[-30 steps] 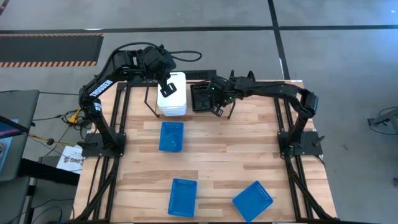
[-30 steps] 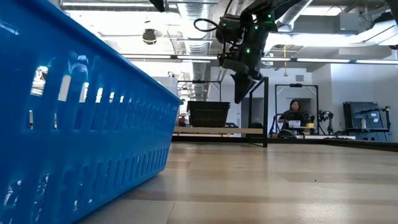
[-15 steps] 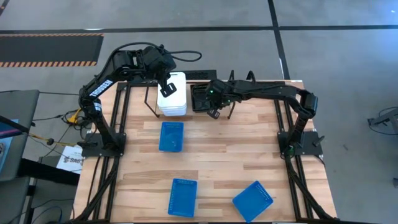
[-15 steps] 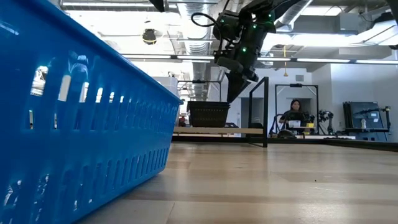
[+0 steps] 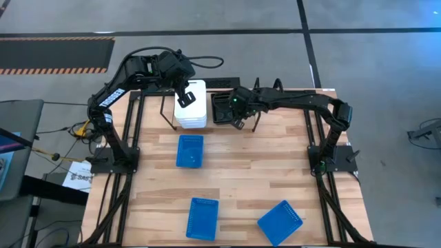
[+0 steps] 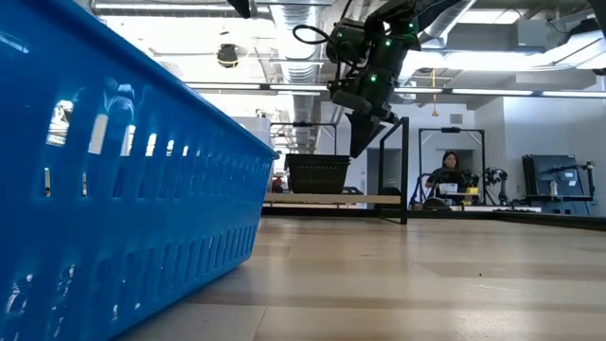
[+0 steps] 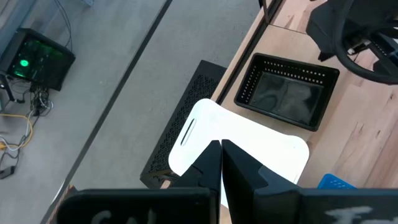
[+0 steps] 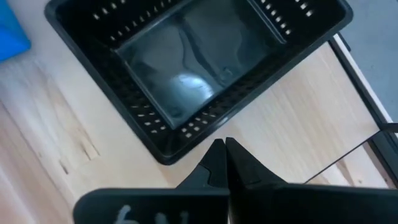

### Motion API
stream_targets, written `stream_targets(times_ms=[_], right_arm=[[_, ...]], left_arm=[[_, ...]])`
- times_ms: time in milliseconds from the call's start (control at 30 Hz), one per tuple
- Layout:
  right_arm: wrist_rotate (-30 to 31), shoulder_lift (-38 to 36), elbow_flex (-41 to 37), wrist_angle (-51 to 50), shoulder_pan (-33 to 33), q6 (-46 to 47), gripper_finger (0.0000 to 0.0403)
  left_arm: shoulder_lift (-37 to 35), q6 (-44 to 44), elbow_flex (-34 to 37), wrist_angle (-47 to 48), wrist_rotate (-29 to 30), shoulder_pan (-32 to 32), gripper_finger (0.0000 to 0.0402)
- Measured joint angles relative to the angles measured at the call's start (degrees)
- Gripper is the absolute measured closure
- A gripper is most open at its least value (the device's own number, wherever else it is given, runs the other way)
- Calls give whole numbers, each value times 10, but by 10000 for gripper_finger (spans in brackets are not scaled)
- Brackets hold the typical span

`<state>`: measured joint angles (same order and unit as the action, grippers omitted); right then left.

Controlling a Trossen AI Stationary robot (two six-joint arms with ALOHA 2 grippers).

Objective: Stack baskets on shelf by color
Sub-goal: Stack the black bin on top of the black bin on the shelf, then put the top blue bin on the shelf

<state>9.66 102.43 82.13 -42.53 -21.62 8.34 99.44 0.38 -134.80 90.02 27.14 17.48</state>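
Right claw [image 5: 238, 124] shifted slightly since half a second ago, back toward the right edge of the black basket [image 5: 222, 108]; a second ago farther right still. Left claw [image 5: 185, 100] unchanged, as are all baskets.

Right claw's fingers pressed together, gripping nothing, hovering just beside the black basket's near right corner, above the table [image 5: 248, 165]. Seen from the right wrist, black basket [image 8: 193, 59] directly ahead of the closed fingertips [image 8: 219, 149], with bare wood between. From the low view, claw's fingertips at about the height of the basket's rim.

Left claw's fingers likewise pressed together, empty, poised over the white stack [image 5: 193, 110] at the back of the table; from the left wrist, white basket [image 7: 249, 146] right beneath the tips, black basket [image 7: 287, 96] beyond it.

Three blue baskets loose on the table: one [image 5: 190, 151] in front of the white stack, two [image 5: 202, 218] [image 5: 280, 222] near the front edge.
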Motion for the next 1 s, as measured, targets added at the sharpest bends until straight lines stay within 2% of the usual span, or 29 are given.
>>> stream_targets(times_ms=[400,567,733,1000], right_arm=[[11,1,0,3,5,13,402],[21,28,4,17,5,11,402],[1,62,-2,1,11,6,402],[-8,63,2,13,13,0,402]], left_arm=[[0,0,0,0,0,0,401],[0,0,0,0,0,0,401],[0,8,0,0,0,0,401],[0,13,0,0,0,0,401]])
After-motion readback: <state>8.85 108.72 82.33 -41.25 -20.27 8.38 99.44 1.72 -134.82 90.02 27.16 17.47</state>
